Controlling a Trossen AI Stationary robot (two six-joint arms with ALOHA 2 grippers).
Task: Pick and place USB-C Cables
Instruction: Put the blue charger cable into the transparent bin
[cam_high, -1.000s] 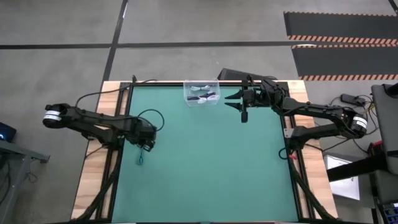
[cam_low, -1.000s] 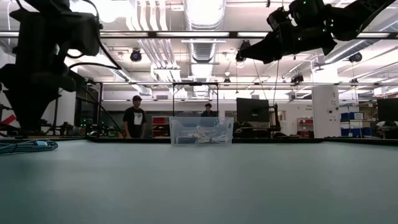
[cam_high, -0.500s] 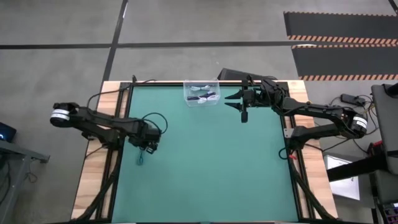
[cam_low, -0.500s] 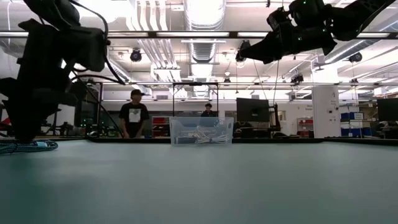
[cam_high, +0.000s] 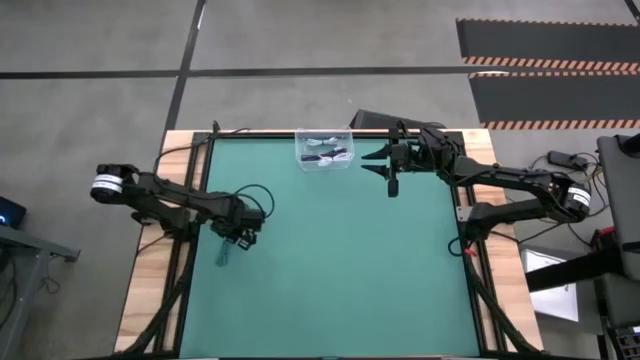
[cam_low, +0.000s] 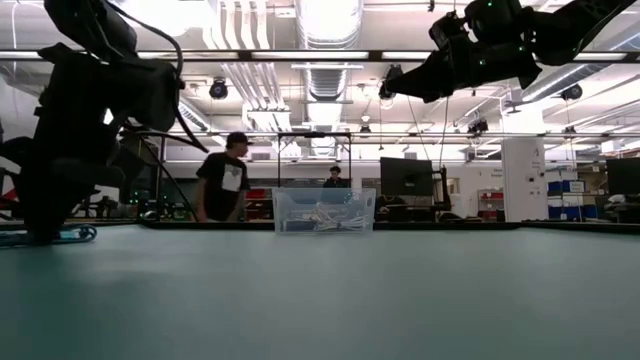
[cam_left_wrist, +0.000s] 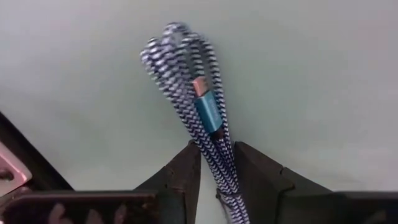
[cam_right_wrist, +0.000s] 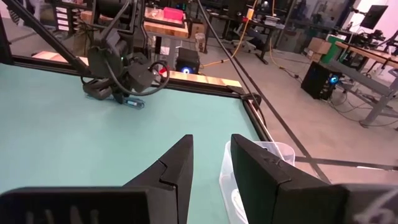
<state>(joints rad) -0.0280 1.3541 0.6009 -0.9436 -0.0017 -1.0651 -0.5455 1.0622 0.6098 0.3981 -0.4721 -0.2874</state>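
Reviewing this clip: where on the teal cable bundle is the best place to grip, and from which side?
Grip the teal cable across its bunched strands just behind the teal plug, coming straight down from above. It lies flat on the mat as a narrow folded bundle, so the pincer can span all strands there. The left pincer already straddles that spot; the looped end would likely splay.
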